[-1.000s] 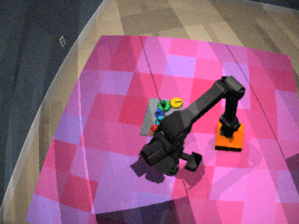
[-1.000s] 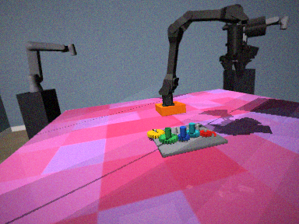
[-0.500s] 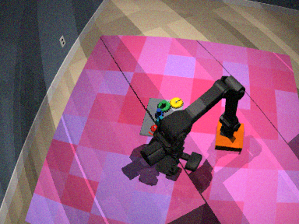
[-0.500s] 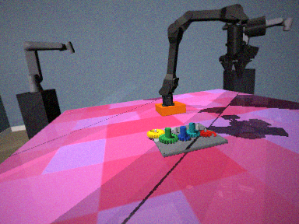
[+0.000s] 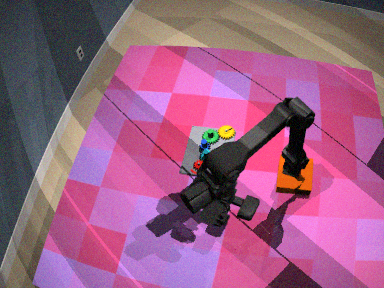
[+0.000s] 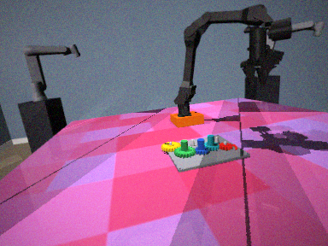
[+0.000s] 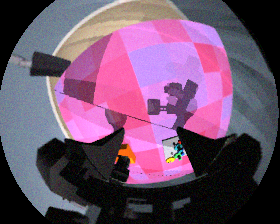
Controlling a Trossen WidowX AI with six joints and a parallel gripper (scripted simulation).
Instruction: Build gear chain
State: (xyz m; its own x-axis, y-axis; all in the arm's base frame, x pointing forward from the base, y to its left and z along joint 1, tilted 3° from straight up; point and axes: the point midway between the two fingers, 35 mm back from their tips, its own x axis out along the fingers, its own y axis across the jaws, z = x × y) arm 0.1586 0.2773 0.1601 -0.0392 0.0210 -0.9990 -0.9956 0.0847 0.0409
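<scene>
The grey board (image 5: pixel 189 155) (image 6: pixel 213 159) (image 7: pixel 169 145) bears a row of gears. The red gear (image 5: pixel 196 165) (image 6: pixel 226 146) is at one end and the yellow gear (image 5: pixel 227 132) (image 6: pixel 170 147) with a black stripe at the other. Between them stand a teal gear (image 5: pixel 205 151) (image 6: pixel 211 144), a blue gear (image 5: pixel 204 144) (image 6: pixel 201 147) and a green gear (image 5: pixel 211 136) (image 6: pixel 184 153), close beside one another and low on the board. Exact tooth contact is too small to tell. My gripper (image 7: pixel 151 130) is open and empty, high above the table and off to the board's red-gear side.
My arm's orange base block (image 5: pixel 287 184) (image 6: pixel 188 120) (image 7: pixel 128 152) stands on the table beyond the board. Pale pegs (image 6: pixel 192 143) show behind the gears. Other arms stand on dark pedestals (image 6: pixel 43 120) beyond the table. My arm's shadow falls across the pink checked table (image 5: pixel 150 155).
</scene>
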